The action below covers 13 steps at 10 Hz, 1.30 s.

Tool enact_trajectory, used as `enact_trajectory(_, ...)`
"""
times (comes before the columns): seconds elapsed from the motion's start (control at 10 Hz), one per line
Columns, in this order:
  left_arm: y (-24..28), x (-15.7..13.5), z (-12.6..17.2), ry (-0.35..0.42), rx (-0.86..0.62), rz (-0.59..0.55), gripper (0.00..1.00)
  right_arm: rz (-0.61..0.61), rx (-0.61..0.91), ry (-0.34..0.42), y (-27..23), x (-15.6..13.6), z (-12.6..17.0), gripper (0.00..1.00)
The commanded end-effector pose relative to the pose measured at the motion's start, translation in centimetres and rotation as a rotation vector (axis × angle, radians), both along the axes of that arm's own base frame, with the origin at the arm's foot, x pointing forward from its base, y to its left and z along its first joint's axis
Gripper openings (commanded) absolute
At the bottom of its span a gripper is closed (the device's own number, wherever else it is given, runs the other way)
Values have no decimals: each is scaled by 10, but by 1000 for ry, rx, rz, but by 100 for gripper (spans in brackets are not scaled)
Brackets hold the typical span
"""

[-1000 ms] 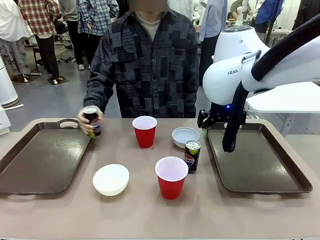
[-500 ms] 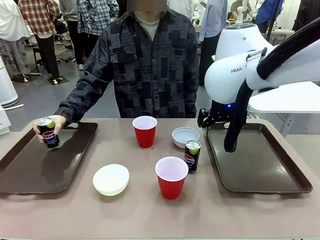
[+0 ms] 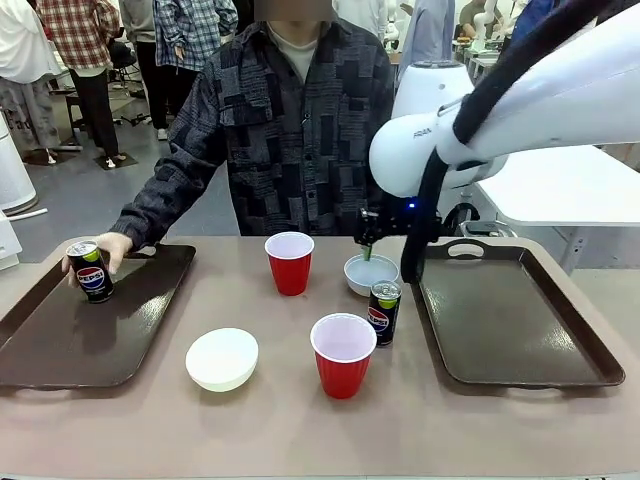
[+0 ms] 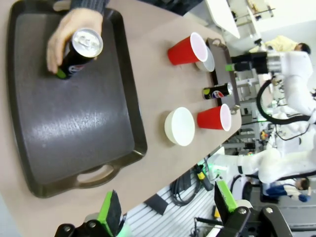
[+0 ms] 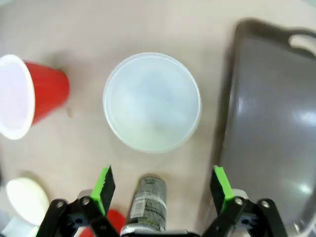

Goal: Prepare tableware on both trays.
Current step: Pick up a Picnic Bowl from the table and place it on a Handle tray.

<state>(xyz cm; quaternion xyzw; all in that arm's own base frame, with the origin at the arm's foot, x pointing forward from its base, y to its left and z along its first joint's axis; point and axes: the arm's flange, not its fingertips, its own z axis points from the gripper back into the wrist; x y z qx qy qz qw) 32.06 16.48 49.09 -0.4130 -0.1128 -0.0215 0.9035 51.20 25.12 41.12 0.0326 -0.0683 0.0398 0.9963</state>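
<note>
Right claw (image 5: 162, 183): fingers spread wide, green pads (image 5: 103, 181) well apart, nothing between them and nothing touched.
Right claw position: in the front view it (image 3: 366, 248) hangs just above the far rim of the pale grey-blue bowl (image 3: 370, 272), clear of it.
Pale grey-blue bowl: empty and upright on the tabletop (image 3: 300, 420), between the far red cup (image 3: 289, 262) and the right tray (image 3: 510, 320). In the right wrist view the bowl (image 5: 151, 101) lies straight ahead, centred between the two fingers.
Near Pepsi can (image 3: 383, 312): upright on the tabletop, just beside the bowl and close to the right tray's left rim.
Right tray: nothing lies on it.
Left claw (image 4: 167, 205): fingers wide apart, empty, held high off the tabletop and looking down on the left tray (image 4: 74, 128).
Person's hand (image 3: 100, 250): wrapped around the second Pepsi can (image 3: 92, 272) at the left tray's far left corner. Whether the can's base rests on the tray cannot be told.
Left tray (image 3: 60, 340): otherwise bare.
Near red cup (image 3: 342, 354): upright on the tabletop, in front of the near can.
White bowl (image 3: 222, 358): on the tabletop between the left tray and the near red cup, touching neither.
</note>
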Motion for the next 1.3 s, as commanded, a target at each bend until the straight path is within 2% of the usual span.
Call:
enact_trajectory(0.0,0,-1,0,-9,-11,-2,100,-46,49,-33,-3,27,-2,100)
enact_trajectory(0.3,0,-1,0,-9,-11,-2,100,-136,87,-6,-19,63,-4,100)
enact_trajectory(0.4,0,-1,0,-9,-11,-2,100,-68,46,-25,-16,44,-4,100)
enact_trajectory(0.6,0,-1,0,-9,-11,-2,100,-68,46,-25,-16,44,-4,100)
enact_trajectory(0.7,0,-1,0,-9,-11,-2,100,-88,57,-24,-21,54,-4,100)
enact_trajectory(1.2,0,-1,0,-9,-11,-2,100,-9,97,17,-45,75,-46,100)
